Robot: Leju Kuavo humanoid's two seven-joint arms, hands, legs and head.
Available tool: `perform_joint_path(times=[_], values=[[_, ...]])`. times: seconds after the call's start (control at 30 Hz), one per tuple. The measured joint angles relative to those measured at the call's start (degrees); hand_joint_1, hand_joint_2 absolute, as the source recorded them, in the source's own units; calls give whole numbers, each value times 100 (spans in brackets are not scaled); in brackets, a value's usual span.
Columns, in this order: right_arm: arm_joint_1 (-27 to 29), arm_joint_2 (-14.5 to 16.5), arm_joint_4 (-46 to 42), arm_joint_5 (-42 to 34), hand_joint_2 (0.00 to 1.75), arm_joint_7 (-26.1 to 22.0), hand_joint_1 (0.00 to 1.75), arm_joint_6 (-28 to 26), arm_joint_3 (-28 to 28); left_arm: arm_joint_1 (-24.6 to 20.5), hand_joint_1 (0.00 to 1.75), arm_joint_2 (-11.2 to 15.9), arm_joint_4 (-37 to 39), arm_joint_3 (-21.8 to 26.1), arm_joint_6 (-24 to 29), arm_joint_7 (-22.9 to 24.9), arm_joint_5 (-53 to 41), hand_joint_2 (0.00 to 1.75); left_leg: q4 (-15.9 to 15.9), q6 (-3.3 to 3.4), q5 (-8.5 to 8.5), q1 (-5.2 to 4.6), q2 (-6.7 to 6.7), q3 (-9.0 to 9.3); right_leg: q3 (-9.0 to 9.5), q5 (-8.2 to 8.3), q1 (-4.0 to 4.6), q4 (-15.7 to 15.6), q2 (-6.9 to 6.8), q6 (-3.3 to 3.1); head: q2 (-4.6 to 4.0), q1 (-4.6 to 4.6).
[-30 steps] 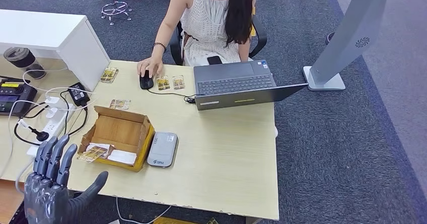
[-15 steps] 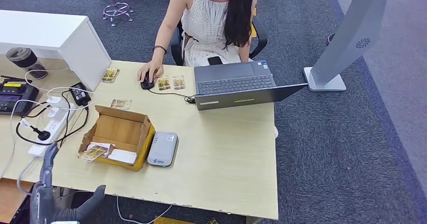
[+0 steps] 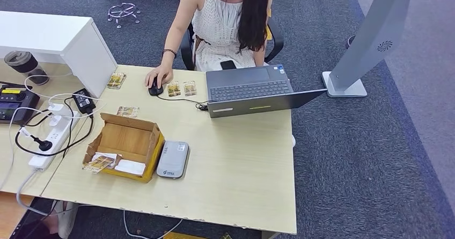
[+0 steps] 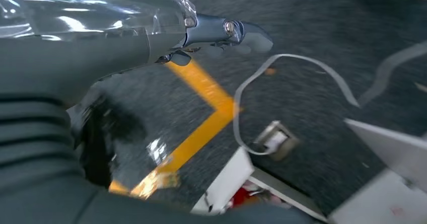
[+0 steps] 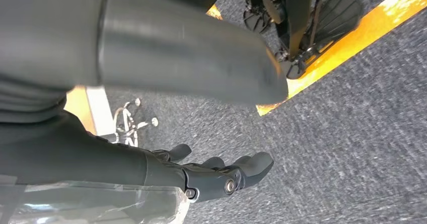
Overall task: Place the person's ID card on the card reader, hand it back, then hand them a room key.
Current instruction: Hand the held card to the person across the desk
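The grey card reader (image 3: pixel 173 159) lies flat on the desk beside an open cardboard box (image 3: pixel 126 145) that holds cards (image 3: pixel 99 163). Two small cards (image 3: pixel 181 88) lie next to the mouse (image 3: pixel 155 87), on which the seated person's hand (image 3: pixel 158 75) rests. Further cards lie at the desk's back left (image 3: pixel 116 80) and behind the box (image 3: pixel 127 111). My left hand (image 4: pixel 151 38) hangs below desk level over the carpet, fingers stretched out, holding nothing. My right hand (image 5: pixel 201 178) also hangs over the carpet, its fingers extended and empty.
An open laptop (image 3: pixel 249 88) stands at the desk's back right. A power strip (image 3: pixel 45 142) with cables, a black device (image 3: pixel 13 102) and a white cabinet (image 3: pixel 59 40) crowd the left side. A grey kiosk stand (image 3: pixel 365 40) rises at the right.
My left hand, raised at the desk's front left corner a second ago, has dropped down out of the head view. The person and the desk items stay put.
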Motion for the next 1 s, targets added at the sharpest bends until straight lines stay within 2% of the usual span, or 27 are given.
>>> perform_joint_path(times=[0.23,0.57,0.7,0.9,0.93,1.0], values=[[1,0,27,52,175,3,0,110,0,-191,0,22,676,427,75,219,-12,0,3,2,1,0,0,5,0,2,3,0,-2,1,0,0],[1,0,31,51,175,3,0,110,0,-260,0,36,909,550,77,219,-12,0,3,1,2,2,0,5,0,2,8,2,-2,1,0,-1],[2,0,32,51,175,-5,0,121,0,-263,0,38,928,552,78,219,-21,175,3,2,2,4,0,5,0,2,6,2,-2,1,0,-1],[10,-2,30,61,175,-325,0,365,28,-276,0,62,967,540,48,266,-150,175,3,2,2,3,0,6,0,2,6,2,-2,1,0,-1],[20,-5,26,48,175,-375,0,396,71,-274,0,68,970,508,60,299,-174,131,3,2,2,3,0,6,0,2,6,2,-2,1,0,0],[53,-21,8,-30,87,-428,0,439,239,-261,0,83,973,371,98,392,-175,44,3,2,2,3,0,6,0,2,6,2,-2,1,0,0]])
